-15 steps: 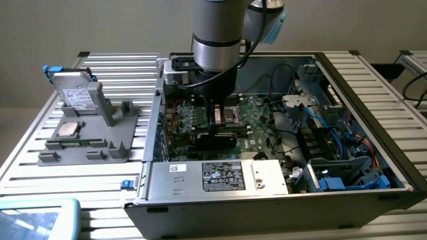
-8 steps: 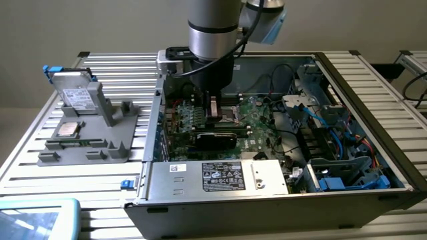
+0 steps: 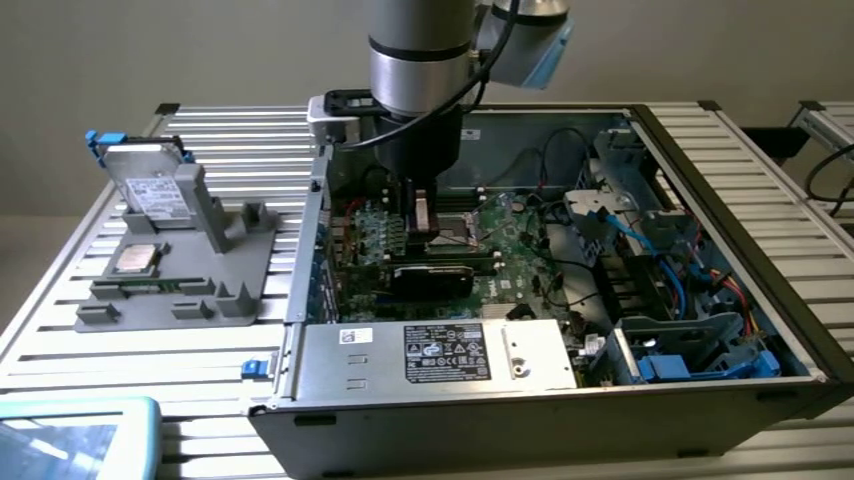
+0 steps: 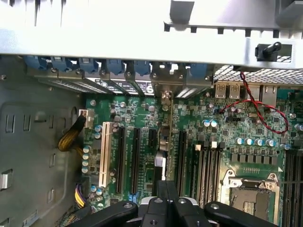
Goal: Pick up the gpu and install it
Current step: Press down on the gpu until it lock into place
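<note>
**Q:** Black against the green motherboard (image 3: 514, 280): is that the gpu (image 3: 430, 278)?

**A:** Yes. It stands on edge near the middle of the motherboard, black face toward the exterior camera. In the wrist view it appears edge-on as a thin strip (image 4: 161, 158) between two long black slots of the motherboard (image 4: 213, 123). Its end runs toward the row of rear slot covers.

**Q:** What is hidden or hard to make out?

**A:** The card's lower edge and its slot are lost behind neighbouring parts. Whether the card is fully seated cannot be told. The arm (image 3: 420, 50) is cut off at the top of the exterior view. The pincer (image 4: 165, 201) is cropped at the edge of the wrist view.

**Q:** How is the arm posed?

**A:** It reaches straight down into the open case (image 3: 400, 400), with the wrist vertical over the motherboard. The pincer (image 3: 419, 225) hangs directly above the card's upper edge. Its fingers (image 4: 161, 194) are drawn together. They do not nip that edge.

**Q:** And away from the motherboard?

**A:** Outside the case, on the slatted desk (image 3: 160, 345), sits a grey holder (image 3: 174, 300). It carries a silver drive (image 3: 150, 185) and a square chip (image 3: 138, 258).
</note>
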`<state>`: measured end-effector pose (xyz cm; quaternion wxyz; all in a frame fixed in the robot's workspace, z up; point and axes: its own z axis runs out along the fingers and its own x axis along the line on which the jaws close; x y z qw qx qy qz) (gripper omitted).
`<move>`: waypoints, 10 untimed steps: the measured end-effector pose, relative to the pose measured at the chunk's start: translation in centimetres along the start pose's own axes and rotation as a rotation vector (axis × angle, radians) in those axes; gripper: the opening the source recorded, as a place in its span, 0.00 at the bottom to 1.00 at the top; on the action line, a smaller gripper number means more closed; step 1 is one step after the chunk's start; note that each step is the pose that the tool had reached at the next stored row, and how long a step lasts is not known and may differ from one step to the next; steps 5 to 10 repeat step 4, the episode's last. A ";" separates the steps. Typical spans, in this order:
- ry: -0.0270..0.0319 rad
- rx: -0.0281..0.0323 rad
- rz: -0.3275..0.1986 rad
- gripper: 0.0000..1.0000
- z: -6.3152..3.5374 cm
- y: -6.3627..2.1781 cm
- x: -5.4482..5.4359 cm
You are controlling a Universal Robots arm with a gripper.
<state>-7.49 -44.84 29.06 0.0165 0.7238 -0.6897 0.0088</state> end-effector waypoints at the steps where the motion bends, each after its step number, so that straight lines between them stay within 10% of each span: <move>1: -0.0001 0.0000 0.000 0.11 0.00 0.00 0.0; 10: -0.0001 0.0000 0.000 0.11 0.00 0.00 0.0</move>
